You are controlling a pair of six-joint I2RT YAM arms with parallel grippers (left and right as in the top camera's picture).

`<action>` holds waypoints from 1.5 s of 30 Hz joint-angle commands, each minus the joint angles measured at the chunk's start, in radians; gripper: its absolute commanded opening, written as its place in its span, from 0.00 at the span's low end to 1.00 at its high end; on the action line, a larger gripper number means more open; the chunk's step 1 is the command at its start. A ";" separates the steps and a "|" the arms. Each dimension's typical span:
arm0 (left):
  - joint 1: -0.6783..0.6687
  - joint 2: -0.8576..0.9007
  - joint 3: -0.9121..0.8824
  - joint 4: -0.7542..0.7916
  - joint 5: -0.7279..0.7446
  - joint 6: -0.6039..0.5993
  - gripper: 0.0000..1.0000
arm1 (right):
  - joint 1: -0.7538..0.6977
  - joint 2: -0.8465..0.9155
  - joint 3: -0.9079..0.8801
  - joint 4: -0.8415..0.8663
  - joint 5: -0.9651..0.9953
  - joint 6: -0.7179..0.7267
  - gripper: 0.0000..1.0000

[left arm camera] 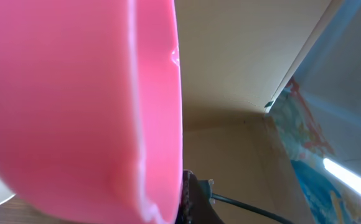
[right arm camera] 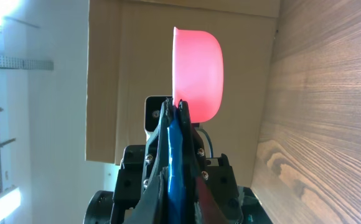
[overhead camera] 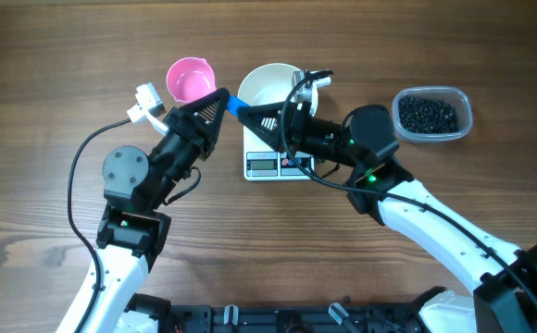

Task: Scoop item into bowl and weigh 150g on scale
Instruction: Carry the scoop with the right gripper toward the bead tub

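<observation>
**A:** What has your right tool [right arm camera: 173, 106] got?

**B:** It is shut tight on the blue handle [overhead camera: 235, 109] of the pink scoop [overhead camera: 191, 80]. My left tool [overhead camera: 220, 102] is shut on that handle too, right by the cup end.

**A:** Where is the bowl [overhead camera: 264, 88]?

**B:** Well below my right tool, sitting on the scale [overhead camera: 268, 165].

**A:** And the beads [overhead camera: 428, 113]?

**B:** In the clear tub [overhead camera: 464, 117] on the table [overhead camera: 46, 92], off to my right, well apart from both tools.
</observation>
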 commanded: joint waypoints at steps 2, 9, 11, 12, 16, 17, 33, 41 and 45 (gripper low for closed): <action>-0.006 0.003 -0.006 -0.006 0.013 0.005 0.41 | 0.004 0.010 0.006 0.017 -0.006 -0.005 0.04; -0.006 0.003 -0.006 -0.006 0.022 0.005 0.88 | 0.003 0.010 0.006 0.017 0.095 -0.088 0.04; -0.006 0.003 -0.006 -0.006 0.033 0.005 0.88 | -0.010 0.010 0.006 0.017 0.156 -0.142 0.04; -0.006 0.003 -0.006 -0.006 0.037 0.005 0.88 | -0.016 0.010 0.006 0.017 0.166 -0.158 0.04; -0.006 0.003 -0.006 -0.006 0.068 0.009 0.88 | -0.071 0.009 0.007 0.046 0.183 -0.216 0.04; -0.006 0.003 -0.006 -0.006 0.080 0.021 0.88 | -0.087 0.008 0.008 0.047 0.183 -0.223 0.04; -0.005 0.003 -0.003 -0.148 0.106 0.416 1.00 | -0.372 -0.252 0.126 -0.547 0.215 -0.640 0.04; -0.006 0.003 0.164 -0.553 0.072 0.681 1.00 | -0.386 -0.333 0.325 -1.054 0.306 -0.898 0.04; -0.005 0.003 0.298 -0.882 -0.063 0.816 1.00 | -0.386 -0.332 0.445 -1.313 0.461 -1.008 0.04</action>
